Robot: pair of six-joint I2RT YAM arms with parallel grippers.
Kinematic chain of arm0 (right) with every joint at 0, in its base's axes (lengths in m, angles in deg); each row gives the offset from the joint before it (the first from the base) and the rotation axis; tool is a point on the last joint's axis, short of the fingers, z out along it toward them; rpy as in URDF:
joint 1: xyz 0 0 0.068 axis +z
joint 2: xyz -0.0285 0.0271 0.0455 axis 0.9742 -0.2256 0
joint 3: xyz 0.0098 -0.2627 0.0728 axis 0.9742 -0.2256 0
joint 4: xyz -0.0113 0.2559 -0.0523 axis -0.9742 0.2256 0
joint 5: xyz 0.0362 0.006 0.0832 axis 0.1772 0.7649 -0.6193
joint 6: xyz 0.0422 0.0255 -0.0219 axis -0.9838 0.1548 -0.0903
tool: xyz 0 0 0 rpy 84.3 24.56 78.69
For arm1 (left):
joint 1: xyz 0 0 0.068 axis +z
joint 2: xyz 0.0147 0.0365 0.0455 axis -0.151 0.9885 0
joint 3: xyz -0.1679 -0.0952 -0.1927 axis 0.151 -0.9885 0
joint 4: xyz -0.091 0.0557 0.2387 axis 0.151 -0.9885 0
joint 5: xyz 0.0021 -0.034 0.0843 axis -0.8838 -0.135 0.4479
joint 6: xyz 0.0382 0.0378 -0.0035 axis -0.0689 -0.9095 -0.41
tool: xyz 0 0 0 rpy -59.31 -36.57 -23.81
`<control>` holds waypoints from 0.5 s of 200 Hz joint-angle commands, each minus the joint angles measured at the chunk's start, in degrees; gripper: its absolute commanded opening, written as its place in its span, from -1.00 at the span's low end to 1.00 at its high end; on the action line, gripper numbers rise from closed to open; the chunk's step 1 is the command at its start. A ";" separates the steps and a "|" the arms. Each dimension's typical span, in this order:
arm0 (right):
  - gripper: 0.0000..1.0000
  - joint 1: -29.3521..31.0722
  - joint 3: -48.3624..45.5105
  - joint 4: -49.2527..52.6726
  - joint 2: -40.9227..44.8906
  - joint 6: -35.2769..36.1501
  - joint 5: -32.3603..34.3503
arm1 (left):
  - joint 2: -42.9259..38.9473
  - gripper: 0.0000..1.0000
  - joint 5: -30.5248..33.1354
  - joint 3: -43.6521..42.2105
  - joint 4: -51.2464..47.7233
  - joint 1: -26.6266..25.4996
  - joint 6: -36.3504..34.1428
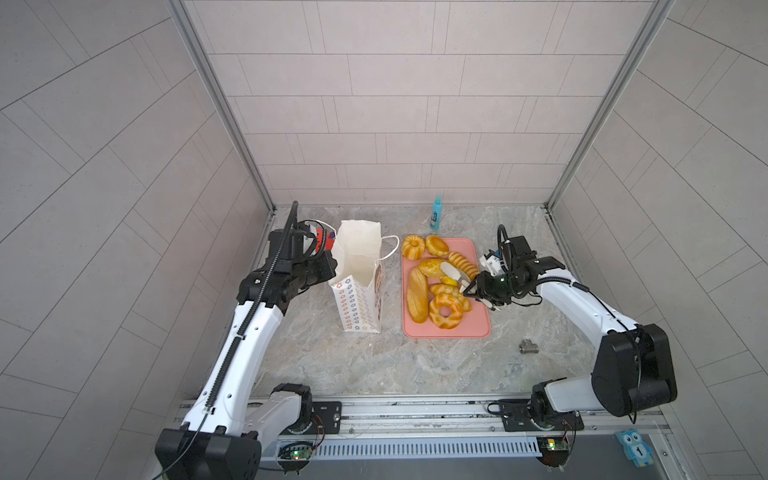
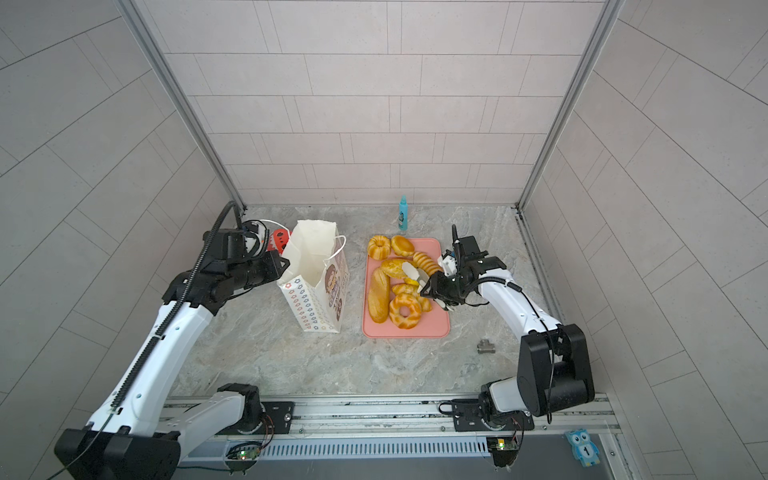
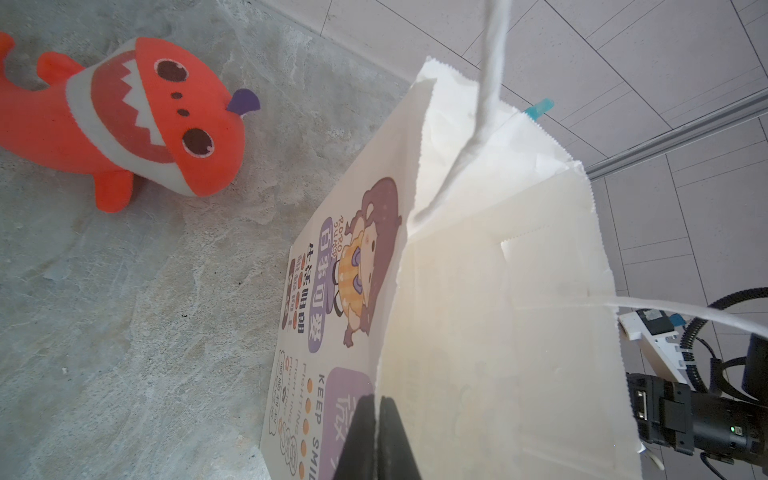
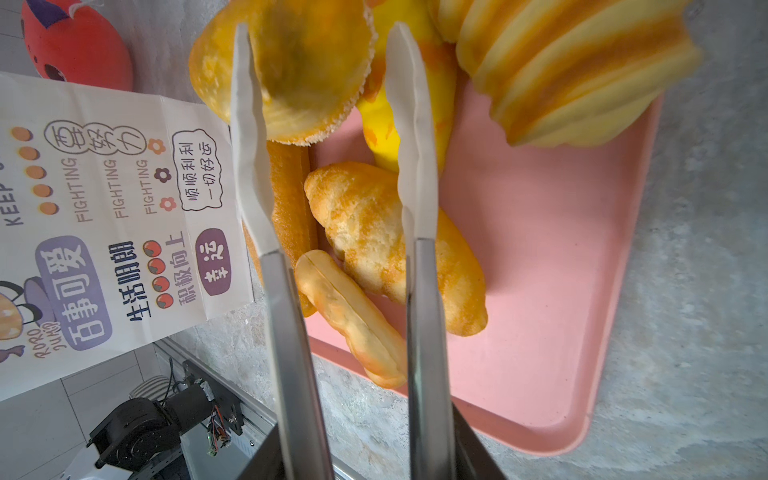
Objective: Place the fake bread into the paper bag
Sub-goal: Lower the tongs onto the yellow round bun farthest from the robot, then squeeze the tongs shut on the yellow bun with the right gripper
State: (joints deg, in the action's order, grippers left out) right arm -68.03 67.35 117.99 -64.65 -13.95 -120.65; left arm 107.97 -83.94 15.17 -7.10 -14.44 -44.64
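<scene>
Front rail: a blue owl tag (image 1: 633, 449), marked "1". On the table (image 1: 374, 365), right of centre, a small metal tee fitting (image 1: 528, 346), well apart from all else.

The pink tray (image 1: 446, 332) holds the fake bread (image 1: 434, 268), heaped: braided ring (image 1: 445, 311) and long loaf (image 1: 417, 296) at the near end, oval bun (image 4: 299, 75) and striped roll (image 1: 464, 262) mid-tray, fluted ring (image 1: 412, 246) and round bun (image 1: 437, 245) at the far end.

The right gripper (image 4: 320, 41) reaches in from the tray's right side, long white fingers (image 4: 249, 137) partly apart, tips over the oval bun; whether they touch it I cannot tell.

The paper bag (image 1: 358, 305) stands upright just left of the tray, apart from it, mouth open. Front shows a cartoon girl, "KEEP", "FIGHTING" three times, Chinese characters; sides carry small flowers. The left gripper (image 3: 377, 401) is closed tight on the bag's top edge, on the side away from the tray.

Beyond it, a red-orange plush shark (image 3: 124, 120) lies on the table. Farthest, by the back wall, a teal bottle (image 1: 436, 212) stands upright; label unreadable.
</scene>
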 commanded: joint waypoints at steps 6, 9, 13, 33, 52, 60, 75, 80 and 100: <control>-0.06 -0.26 1.45 -1.16 -0.81 -0.31 -1.31 | -0.92 -1.00 -0.12 -0.80 -0.03 0.24 0.10; -0.06 -0.21 1.52 -1.14 -0.86 -0.32 -1.33 | -1.00 -1.00 -0.20 -0.80 -0.04 0.22 0.10; -0.07 -0.19 1.60 -1.20 -0.90 -0.31 -1.33 | -1.00 -1.00 -0.18 -0.80 -0.08 0.28 0.10; -0.08 -0.14 1.94 -1.42 -0.99 -0.53 -1.57 | -1.05 -1.00 -0.13 -0.76 -0.08 0.23 0.10; -0.11 -0.18 2.05 -1.58 -0.90 -0.64 -1.60 | -1.12 -1.00 -0.20 -0.72 -0.13 0.31 0.22; -0.13 -0.23 2.05 -1.59 -0.89 -0.69 -1.60 | -1.11 -1.00 -0.13 -0.76 -0.13 0.29 0.19; -0.19 -0.23 2.04 -1.60 -0.65 -0.69 -1.59 | -1.15 -1.00 -0.20 -0.75 -0.08 0.22 0.23; -0.21 -0.23 1.96 -1.59 -0.57 -0.70 -1.55 | -1.15 -1.00 -0.16 -0.76 -0.13 0.31 0.19; -0.30 -0.23 1.85 -1.63 -0.23 -0.71 -1.59 | -1.22 -1.00 -0.13 -0.72 -0.21 0.30 0.19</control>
State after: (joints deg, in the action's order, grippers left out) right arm -68.03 67.91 117.05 -65.41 -14.56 -121.96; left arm 107.62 -83.99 15.06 -7.10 -14.44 -44.51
